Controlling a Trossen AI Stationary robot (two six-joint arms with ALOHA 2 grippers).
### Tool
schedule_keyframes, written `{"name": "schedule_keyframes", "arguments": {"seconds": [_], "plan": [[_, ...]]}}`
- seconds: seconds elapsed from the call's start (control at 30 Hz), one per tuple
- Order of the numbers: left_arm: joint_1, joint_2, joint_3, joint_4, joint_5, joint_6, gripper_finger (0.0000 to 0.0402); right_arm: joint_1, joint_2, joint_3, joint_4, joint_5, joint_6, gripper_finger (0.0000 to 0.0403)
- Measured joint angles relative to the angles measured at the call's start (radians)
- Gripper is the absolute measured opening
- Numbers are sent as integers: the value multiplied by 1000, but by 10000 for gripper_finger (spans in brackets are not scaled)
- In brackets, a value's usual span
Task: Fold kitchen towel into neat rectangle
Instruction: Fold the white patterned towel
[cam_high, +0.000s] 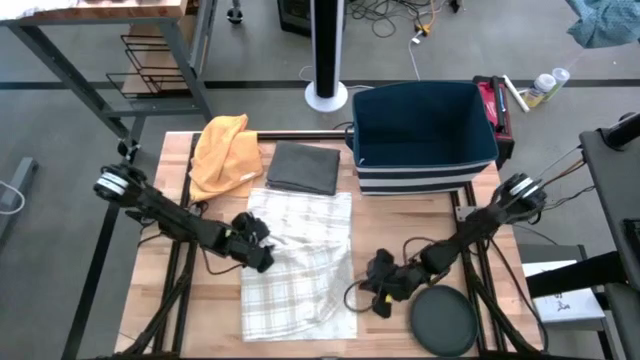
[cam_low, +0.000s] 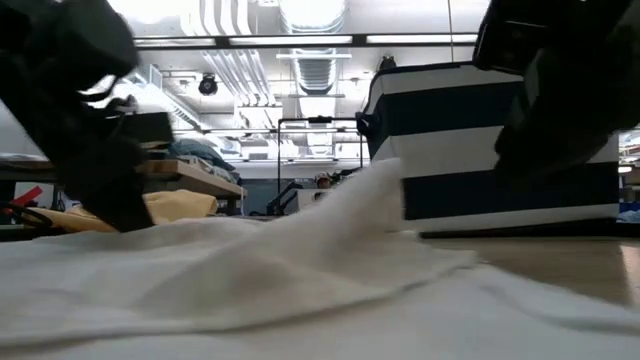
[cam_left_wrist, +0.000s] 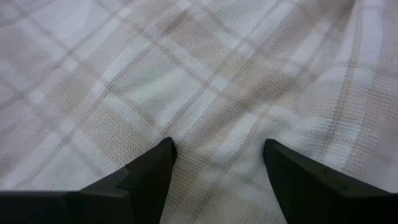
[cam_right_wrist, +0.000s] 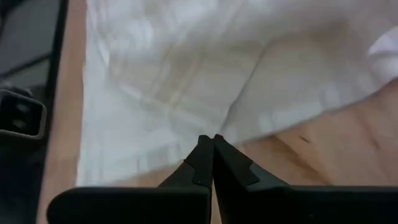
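Note:
The white plaid kitchen towel (cam_high: 300, 262) lies spread on the wooden table, rumpled, with a raised crease across its middle (cam_low: 350, 200). My left gripper (cam_high: 262, 255) is over the towel's left edge, slanting down. In its wrist view it stands open (cam_left_wrist: 217, 152), with plaid cloth between and below the fingers. My right gripper (cam_high: 378, 293) is shut over bare wood just off the towel's right edge. In its wrist view its tips (cam_right_wrist: 212, 138) point at that edge (cam_right_wrist: 249, 127) and hold nothing. My left gripper comes at the towel slanting from above and from the table's left, its open fingertips (cam_left_wrist: 165, 152) close over a flat stretch of cloth near the left edge. Whether the tips touch the cloth I cannot tell.
An orange cloth (cam_high: 225, 155) and a folded dark grey cloth (cam_high: 303, 168) lie at the far side. A navy bin (cam_high: 425, 135) stands at the far right. A dark round disc (cam_high: 445, 322) lies near the front right. Bare wood (cam_high: 205, 300) shows left of the towel.

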Motion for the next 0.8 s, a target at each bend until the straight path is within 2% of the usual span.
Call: {"name": "schedule_keyframes", "arguments": {"seconds": [0.2, 0.3, 0.43, 0.53, 0.67, 0.8], "plan": [[-97, -113, -86, 6, -24, -162, 245, -5, 228, 242, -46, 45, -133, 0], [-145, -125, -105, 14, -54, -225, 243, -18, 311, 360, -135, 60, -167, 0], [-193, -117, -138, 22, -95, -328, 243, -23, 397, 481, -284, 51, -121, 0], [-213, -106, -156, 32, -115, -390, 244, -6, 410, 550, -444, 3, -55, 0], [-222, -103, -160, 32, -128, -400, 240, 57, 391, 611, -653, -35, 2, 0], [-223, -106, -165, 30, -145, -400, 233, 109, 333, 635, -736, -27, 69, 0]]}}
